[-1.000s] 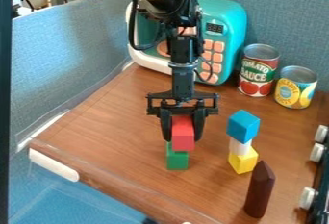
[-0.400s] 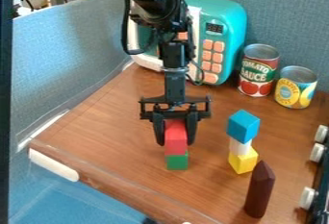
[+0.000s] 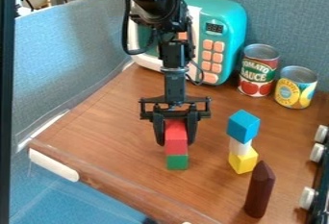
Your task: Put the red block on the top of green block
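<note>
The black gripper [image 3: 175,134] hangs left of the table's middle, its two fingers shut on the sides of the red block [image 3: 176,143]. Directly under the red block is the green block [image 3: 177,162], standing on the wooden surface. The red block lines up with it and covers its top; whether the two touch, I cannot tell for sure.
Right of the gripper stands a stack of a blue block [image 3: 243,126], a white one and a yellow block [image 3: 243,161]. A dark brown pointed piece [image 3: 259,189] is nearer the front. Behind are a teal toy microwave [image 3: 221,35], a tomato can [image 3: 258,70] and a yellow can [image 3: 296,87].
The gripper has moved slightly left with the red block, which now covers more of the green block. Since the middle frame there is hardly any difference.
</note>
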Robot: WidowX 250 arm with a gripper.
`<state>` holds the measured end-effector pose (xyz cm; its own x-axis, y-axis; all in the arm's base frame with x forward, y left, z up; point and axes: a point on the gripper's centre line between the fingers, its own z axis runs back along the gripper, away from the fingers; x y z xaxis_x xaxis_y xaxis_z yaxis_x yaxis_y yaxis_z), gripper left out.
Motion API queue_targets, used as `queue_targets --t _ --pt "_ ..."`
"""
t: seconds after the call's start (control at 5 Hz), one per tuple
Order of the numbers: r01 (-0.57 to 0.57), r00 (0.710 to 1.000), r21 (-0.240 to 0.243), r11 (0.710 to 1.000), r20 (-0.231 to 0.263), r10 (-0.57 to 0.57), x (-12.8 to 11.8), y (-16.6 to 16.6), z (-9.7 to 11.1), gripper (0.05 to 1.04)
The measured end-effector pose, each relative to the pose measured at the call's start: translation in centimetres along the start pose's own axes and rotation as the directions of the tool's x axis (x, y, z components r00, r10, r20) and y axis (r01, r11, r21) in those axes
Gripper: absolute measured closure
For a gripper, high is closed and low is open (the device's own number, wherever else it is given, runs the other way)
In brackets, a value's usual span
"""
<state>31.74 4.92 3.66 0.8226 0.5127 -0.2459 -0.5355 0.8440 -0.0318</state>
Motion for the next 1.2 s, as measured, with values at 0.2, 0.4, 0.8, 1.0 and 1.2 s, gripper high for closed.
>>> queue_targets --t 0.2,0.4,0.8,1.0,1.2 --pt "0.002 1.000 0.014 1.000 -0.011 -0.002 -0.1 0.1 -0.2 0.136" --pt "0.012 1.000 0.033 0.999 -0.025 -0.011 -0.5 0.1 -0.2 0.079" --pt "0.041 0.995 0.033 0.999 0.090 -0.043 -1.2 -0.1 4.1 0.083" --pt "0.023 0.988 0.039 0.999 0.152 -0.029 -2.1 0.2 6.5 0.083" --pt "0.053 0.984 0.098 0.994 0.163 -0.069 -2.1 0.9 6.5 0.083"
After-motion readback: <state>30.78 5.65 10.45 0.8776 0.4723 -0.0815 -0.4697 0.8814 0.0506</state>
